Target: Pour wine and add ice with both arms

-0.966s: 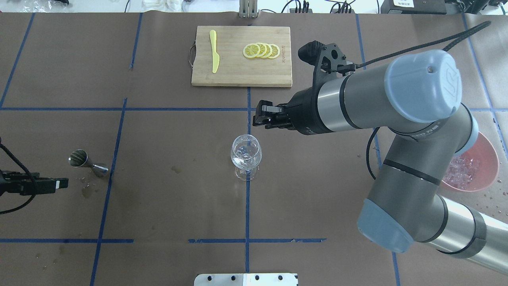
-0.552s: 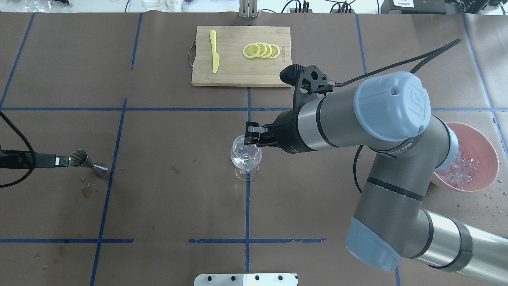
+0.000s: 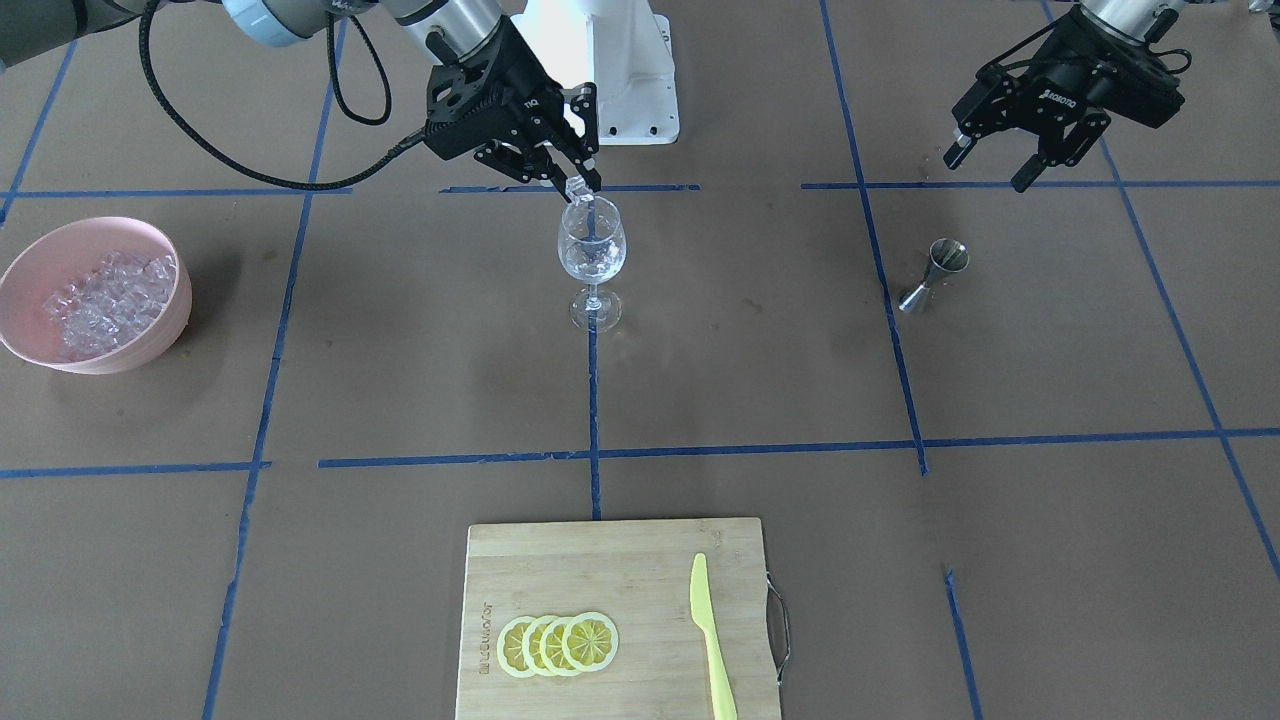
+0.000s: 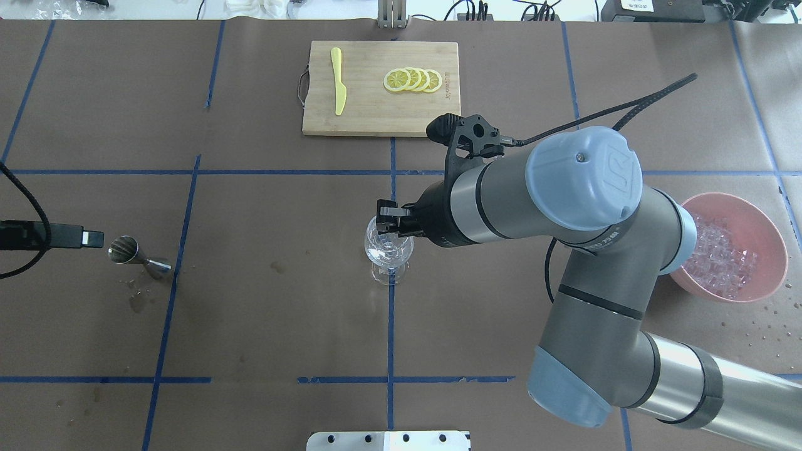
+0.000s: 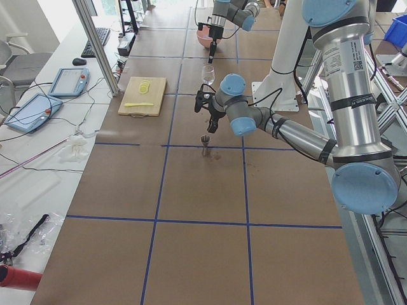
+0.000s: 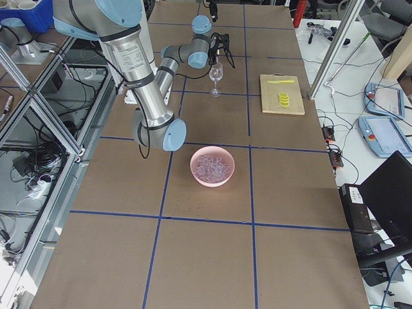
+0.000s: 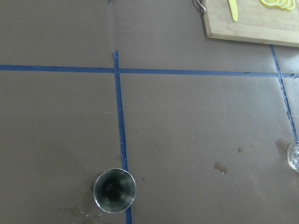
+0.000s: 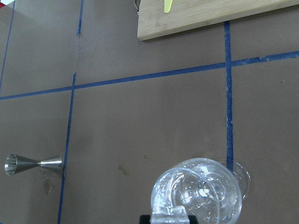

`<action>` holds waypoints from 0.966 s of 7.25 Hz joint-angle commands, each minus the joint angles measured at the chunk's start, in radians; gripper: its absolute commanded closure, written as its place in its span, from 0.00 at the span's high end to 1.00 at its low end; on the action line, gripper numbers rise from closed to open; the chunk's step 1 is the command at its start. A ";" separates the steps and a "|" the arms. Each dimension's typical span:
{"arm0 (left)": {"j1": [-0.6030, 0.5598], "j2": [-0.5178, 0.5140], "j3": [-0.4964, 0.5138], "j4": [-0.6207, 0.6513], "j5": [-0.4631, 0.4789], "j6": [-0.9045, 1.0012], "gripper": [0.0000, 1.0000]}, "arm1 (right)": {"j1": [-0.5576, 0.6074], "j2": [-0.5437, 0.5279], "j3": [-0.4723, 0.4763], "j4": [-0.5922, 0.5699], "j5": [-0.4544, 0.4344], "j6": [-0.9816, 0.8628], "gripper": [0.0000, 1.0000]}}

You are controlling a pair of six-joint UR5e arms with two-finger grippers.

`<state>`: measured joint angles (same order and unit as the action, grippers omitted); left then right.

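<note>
Ice point(image 4: 720, 260) lay heaped in the pink bowl point(image 4: 781, 250) at the far right of the table point(image 4: 282, 313); one separate ice cube point(image 8: 169, 215) was up at the glass, noted below. Overhead sweep, left to right:

- Left gripper point(image 3: 987, 170) hovered above the table at the left edge, jaws spread, nothing between them. It was near the jigger, not touching it.
- Jigger point(image 4: 139, 257) stood on the table just beside a blue tape line point(image 4: 182, 238), open end up; the left wrist camera looked straight down into it. A few wet spots lay beside its foot.
- Cutting board point(image 4: 376, 116) lay at the far side, centre. A yellow knife point(image 4: 338, 81) lay on its left half and four overlapping lemon slices point(image 4: 413, 79) on its right half.
- Wine glass point(image 4: 388, 250) stood upright mid-table on the centre tape line. It held something clear; I could not tell cubes from liquid.
- Right gripper point(image 3: 578, 183) was directly over the rim of the wine glass, jaws pinching the ice cube at the fingertips. The ice cube sat just above the rim, not inside the glass.
- Pink bowl stood well apart from the wine glass, partly hidden behind the right arm's elbow. Water drops dotted the table near it.
</note>
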<state>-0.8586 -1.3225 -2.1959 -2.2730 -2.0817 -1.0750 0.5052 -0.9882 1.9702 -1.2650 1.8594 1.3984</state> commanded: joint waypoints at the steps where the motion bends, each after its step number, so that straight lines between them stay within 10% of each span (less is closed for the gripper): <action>1: 0.001 0.002 0.005 0.001 -0.001 0.006 1.00 | 0.001 0.022 -0.027 0.003 -0.014 0.001 0.00; 3: 0.000 0.003 0.004 0.001 -0.001 0.007 1.00 | 0.001 0.029 -0.030 0.004 -0.035 -0.003 0.16; 4: -0.003 0.003 0.005 0.003 -0.001 0.009 1.00 | 0.001 0.031 -0.034 0.003 -0.051 -0.003 0.75; 5: -0.005 0.003 0.004 0.006 -0.001 0.009 1.00 | 0.001 0.033 -0.036 0.004 -0.051 -0.001 0.99; 7: -0.025 -0.004 -0.025 0.126 -0.009 0.056 1.00 | 0.002 0.029 -0.024 0.000 -0.045 -0.001 1.00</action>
<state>-0.8719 -1.3206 -2.2016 -2.2205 -2.0865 -1.0509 0.5068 -0.9570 1.9392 -1.2635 1.8115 1.3973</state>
